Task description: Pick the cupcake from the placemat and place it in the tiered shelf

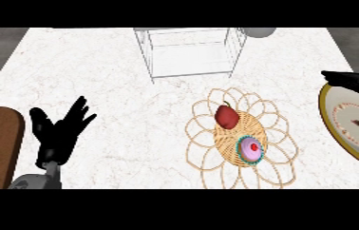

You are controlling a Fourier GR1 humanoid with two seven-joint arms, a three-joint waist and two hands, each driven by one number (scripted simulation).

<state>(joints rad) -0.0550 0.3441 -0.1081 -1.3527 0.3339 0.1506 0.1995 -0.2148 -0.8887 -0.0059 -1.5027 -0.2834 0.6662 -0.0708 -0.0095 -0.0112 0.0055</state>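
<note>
cupcake [250, 149] upright on placemat [210, 143], seemingly

Black left hand [60, 129], slim fingers; grey forearm [32, 180].

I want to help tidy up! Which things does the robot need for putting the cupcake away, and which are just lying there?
Needed:
cupcake
placemat
shelf

Just lying there:
red pear-shaped fruit beside the cupcake on the placemat
plate at the right edge
wooden board at the left edge
</note>
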